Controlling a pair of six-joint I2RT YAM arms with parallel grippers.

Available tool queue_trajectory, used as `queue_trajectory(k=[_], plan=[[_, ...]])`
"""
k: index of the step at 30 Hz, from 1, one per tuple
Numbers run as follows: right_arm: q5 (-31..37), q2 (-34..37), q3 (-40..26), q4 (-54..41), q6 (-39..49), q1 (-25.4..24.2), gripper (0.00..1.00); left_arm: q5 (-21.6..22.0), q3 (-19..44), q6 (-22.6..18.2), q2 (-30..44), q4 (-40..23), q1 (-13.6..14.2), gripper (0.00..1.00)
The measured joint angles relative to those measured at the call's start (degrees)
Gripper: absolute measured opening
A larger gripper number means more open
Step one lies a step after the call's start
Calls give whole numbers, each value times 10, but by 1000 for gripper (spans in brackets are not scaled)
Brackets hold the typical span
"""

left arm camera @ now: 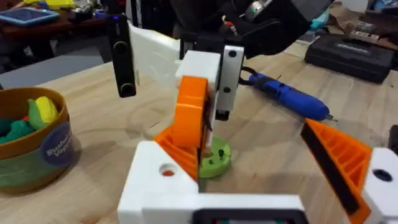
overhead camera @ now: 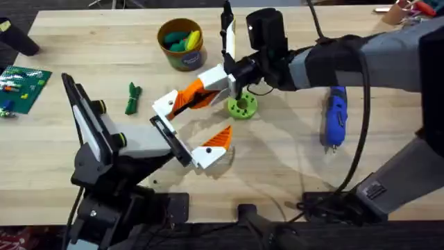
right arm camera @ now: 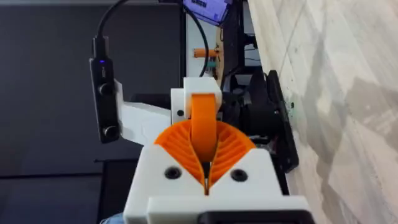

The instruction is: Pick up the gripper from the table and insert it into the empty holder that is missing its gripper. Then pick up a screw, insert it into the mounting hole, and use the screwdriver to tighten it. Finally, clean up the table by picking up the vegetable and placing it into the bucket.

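My right gripper (overhead camera: 209, 83) (right arm camera: 204, 146) reaches in from the right and is shut on the gripper (overhead camera: 191, 94) (left arm camera: 189, 118) (right arm camera: 203, 124), a long orange wedge. Its lower end meets the holder (overhead camera: 165, 105) (left arm camera: 155, 183), the bare white jaw of my left gripper (overhead camera: 191, 128); whether it is seated I cannot tell. The left gripper stands open, its other jaw bearing an orange ribbed triangle (overhead camera: 222, 137) (left arm camera: 339, 155). The blue screwdriver (overhead camera: 335, 117) (left arm camera: 289, 99) lies at the right. The vegetable (overhead camera: 132, 97) lies left of the holder. The bucket (overhead camera: 182, 43) (left arm camera: 28, 140) stands behind. The screw is in the lime green disc.
A lime green disc with holes (overhead camera: 241, 106) (left arm camera: 214, 158) lies just under the right gripper. A green board with small parts (overhead camera: 21, 87) sits at the left edge. A black case (left arm camera: 351, 56) rests at the far right, and a cable (overhead camera: 350, 167) loops over the near right.
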State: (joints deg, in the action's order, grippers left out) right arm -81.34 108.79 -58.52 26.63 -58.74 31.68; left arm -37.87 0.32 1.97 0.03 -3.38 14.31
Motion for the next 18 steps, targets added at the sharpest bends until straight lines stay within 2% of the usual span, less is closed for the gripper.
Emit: queue_trajectory(k=[18], plan=[[6,0,0,0,-6,1,22,2,0,2,0,0,0,985]])
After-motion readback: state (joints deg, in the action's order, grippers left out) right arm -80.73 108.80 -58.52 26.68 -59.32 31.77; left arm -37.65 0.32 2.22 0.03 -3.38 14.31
